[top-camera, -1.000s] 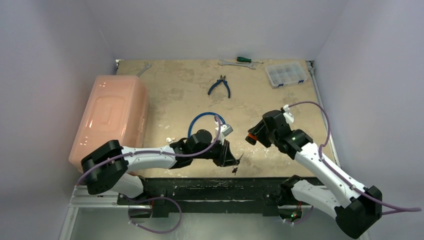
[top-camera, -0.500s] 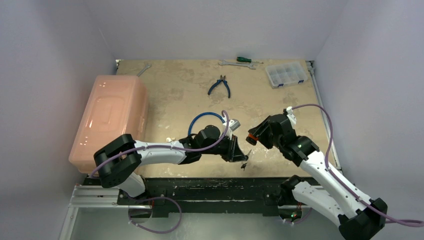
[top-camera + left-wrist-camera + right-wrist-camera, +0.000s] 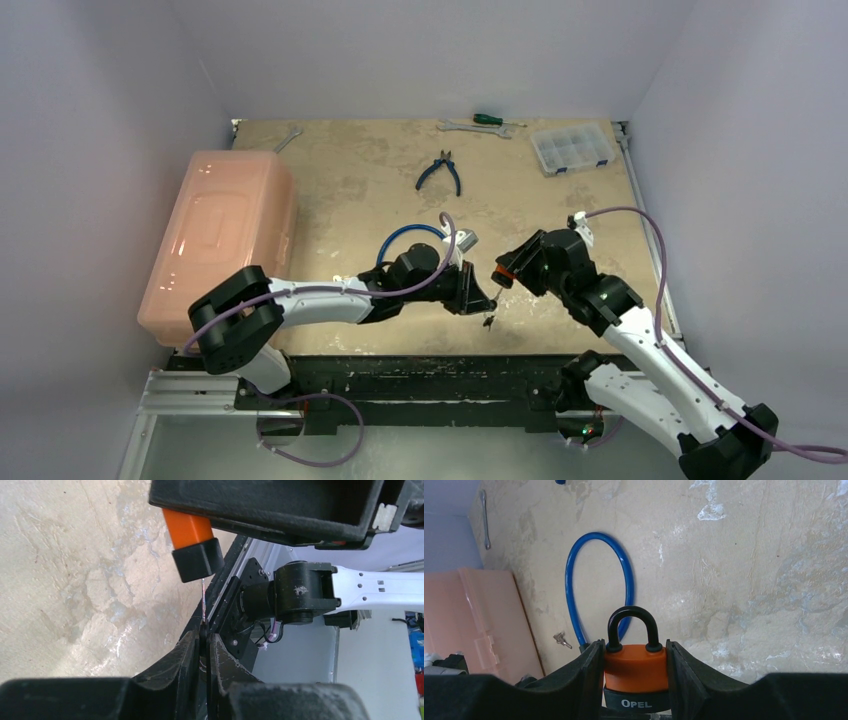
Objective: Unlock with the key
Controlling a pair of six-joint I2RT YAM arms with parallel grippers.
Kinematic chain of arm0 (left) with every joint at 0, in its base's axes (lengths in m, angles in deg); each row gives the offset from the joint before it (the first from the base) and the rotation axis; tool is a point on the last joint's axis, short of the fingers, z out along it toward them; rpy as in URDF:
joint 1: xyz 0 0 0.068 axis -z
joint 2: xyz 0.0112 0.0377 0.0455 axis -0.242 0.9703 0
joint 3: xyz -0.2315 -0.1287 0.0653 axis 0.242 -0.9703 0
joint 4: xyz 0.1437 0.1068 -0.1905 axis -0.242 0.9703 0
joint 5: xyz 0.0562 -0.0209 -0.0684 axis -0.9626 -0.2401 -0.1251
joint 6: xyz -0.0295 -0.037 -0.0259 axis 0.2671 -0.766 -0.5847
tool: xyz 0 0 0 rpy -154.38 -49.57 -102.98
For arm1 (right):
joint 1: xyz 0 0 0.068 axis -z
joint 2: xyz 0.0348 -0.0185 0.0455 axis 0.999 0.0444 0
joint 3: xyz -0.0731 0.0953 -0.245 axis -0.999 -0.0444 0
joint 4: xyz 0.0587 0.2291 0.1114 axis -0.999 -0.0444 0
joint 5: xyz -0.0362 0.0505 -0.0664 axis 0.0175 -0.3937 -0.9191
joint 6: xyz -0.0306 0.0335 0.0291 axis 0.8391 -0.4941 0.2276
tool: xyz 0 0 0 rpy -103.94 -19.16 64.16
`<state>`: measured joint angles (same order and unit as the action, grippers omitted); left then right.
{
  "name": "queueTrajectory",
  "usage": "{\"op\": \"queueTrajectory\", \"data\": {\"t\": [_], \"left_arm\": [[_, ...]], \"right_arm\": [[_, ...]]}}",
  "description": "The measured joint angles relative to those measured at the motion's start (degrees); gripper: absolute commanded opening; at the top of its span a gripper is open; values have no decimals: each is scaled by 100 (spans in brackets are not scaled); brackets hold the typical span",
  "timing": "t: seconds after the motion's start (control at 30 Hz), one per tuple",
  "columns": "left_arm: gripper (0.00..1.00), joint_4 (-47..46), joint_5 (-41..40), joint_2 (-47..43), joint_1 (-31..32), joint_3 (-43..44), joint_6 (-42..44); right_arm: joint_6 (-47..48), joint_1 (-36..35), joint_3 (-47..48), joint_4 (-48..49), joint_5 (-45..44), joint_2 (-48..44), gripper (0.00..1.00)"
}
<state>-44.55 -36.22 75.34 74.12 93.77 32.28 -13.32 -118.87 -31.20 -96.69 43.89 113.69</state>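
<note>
I have the right gripper (image 3: 635,652) clamped on the orange padlock (image 3: 636,669), and the left gripper (image 3: 204,645) pinching the key (image 3: 203,602), tip at the padlock's black base.

The worn tan worktop (image 3: 560,210) is carrying a scatter of tools. A translucent pink lidded bin (image 3: 225,225) is sitting along the left edge, and a small wrench (image 3: 287,138) is lying at the far left corner. Blue-handled pliers (image 3: 440,172) are lying toward the far edge at mid-width. A green-handled screwdriver (image 3: 488,119) and a longer wrench (image 3: 470,128) are lying against the far edge. A clear compartment box (image 3: 571,148) is sitting at the far right corner. A blue cable loop (image 3: 405,231) is lying near the middle, with a small metal piece (image 3: 340,279) beside it, nearer the front edge.
</note>
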Motion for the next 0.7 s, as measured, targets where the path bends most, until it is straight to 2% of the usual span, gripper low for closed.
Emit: {"op": "queueTrajectory", "data": {"t": [0.7], "left_arm": [[0,17,-20,-59,-138,-7,-61]], "right_arm": [[144,-2,-284,334,109,-33,0]]}}
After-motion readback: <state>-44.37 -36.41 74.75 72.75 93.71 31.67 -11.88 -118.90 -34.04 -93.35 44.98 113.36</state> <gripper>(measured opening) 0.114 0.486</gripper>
